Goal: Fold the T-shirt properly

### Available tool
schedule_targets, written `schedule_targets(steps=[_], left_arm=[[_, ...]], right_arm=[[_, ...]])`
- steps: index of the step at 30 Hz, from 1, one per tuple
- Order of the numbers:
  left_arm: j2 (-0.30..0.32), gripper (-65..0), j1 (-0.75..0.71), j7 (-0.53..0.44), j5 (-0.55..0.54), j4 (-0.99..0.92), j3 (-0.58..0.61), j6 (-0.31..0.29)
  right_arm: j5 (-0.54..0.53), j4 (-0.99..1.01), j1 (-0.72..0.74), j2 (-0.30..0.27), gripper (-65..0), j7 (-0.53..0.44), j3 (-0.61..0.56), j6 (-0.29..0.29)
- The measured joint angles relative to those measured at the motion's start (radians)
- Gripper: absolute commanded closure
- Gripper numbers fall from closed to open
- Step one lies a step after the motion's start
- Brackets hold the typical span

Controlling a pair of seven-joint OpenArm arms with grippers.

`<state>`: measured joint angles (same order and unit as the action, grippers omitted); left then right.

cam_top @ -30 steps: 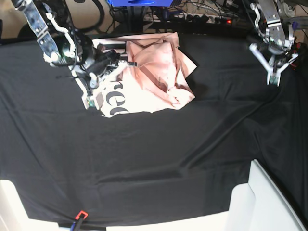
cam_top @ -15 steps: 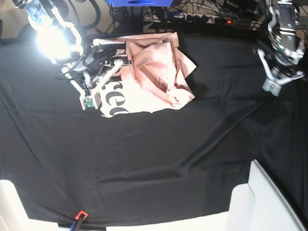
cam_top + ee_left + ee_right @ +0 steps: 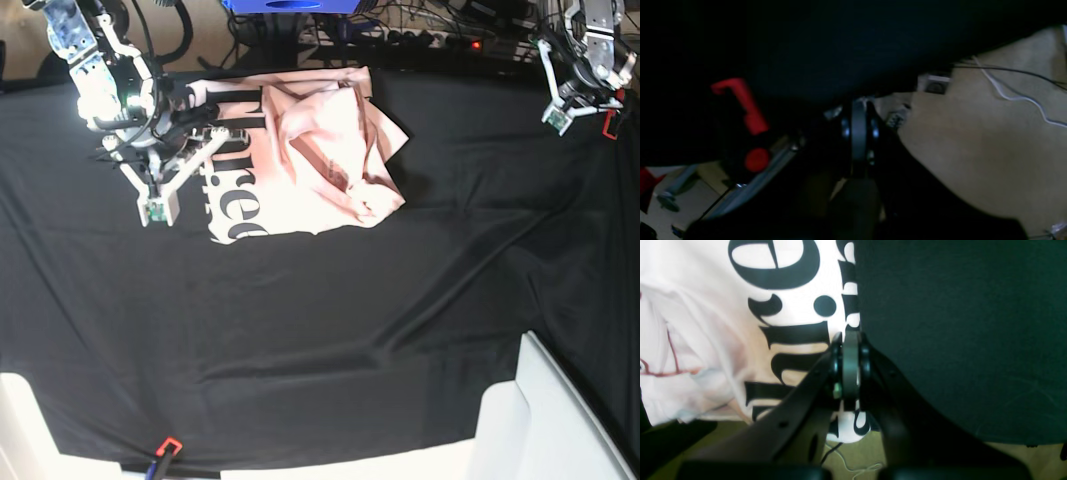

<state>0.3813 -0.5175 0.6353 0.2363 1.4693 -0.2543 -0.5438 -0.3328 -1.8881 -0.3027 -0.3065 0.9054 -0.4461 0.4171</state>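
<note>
Right gripper (image 3: 156,210) closed, beside T-shirt (image 3: 300,150)

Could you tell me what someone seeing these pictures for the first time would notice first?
The pale pink T-shirt stands out most, lying crumpled and half folded at the far left of the black table cloth, with big black lettering showing on its left part. The right pincer hangs shut just off the shirt's lettered edge. The left pincer sits shut at the far right corner, away from the shirt.
</note>
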Motion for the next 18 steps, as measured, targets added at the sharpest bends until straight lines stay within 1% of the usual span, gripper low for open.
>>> schedule_targets(steps=[2, 4, 7, 9, 10, 13, 15, 16, 18], left_arm=[[-0.004, 0.0, -0.003, 0.005, 0.000, 0.029, -0.002, 0.002], [-0.020, 0.0, 0.010, -0.001, 0.003, 0.042, -0.005, 0.009], [-0.032, 0.0, 0.021, -0.008, -0.007, 0.043, 0.001, 0.004], [-0.031, 0.0, 0.030, 0.013, 0.007, 0.039, -0.003, 0.005], [-0.026, 0.0, 0.036, 0.010, 0.010, 0.038, -0.003, 0.011], [-0.021, 0.0, 0.043, -0.001, 0.003, 0.039, -0.002, 0.012], [-0.025, 0.0, 0.036, -0.001, 0.002, 0.038, -0.022, 0.010], [-0.031, 0.0, 0.034, 0.000, 0.004, 0.038, -0.047, 0.008], [-0.034, 0.0, 0.035, 0.006, 0.059, 0.037, -0.085, 0.012]], right_arm=[[0.005, -0.013, -0.031, -0.004, -0.3, -0.002, -0.025, 0.002], [0.006, -0.013, -0.036, -0.005, -0.9, 0.005, -0.093, 0.003], [0.006, -0.013, -0.014, -0.005, -1.0, 0.001, -0.229, 0.005], [0.029, -0.013, 0.008, -0.005, -1.0, 0.013, -0.326, 0.004], [0.068, -0.013, 0.026, -0.005, -1.0, 0.026, -0.378, 0.003], [0.146, -0.013, 0.056, 0.016, -1.0, 0.084, -0.471, 0.003], [0.163, -0.012, 0.071, 0.048, -1.2, 0.116, -0.491, 0.004], [0.164, -0.010, 0.080, 0.064, -1.6, 0.117, -0.497, 0.003], [0.165, 0.008, 0.093, 0.101, -5.4, 0.130, -0.499, 0.003]])
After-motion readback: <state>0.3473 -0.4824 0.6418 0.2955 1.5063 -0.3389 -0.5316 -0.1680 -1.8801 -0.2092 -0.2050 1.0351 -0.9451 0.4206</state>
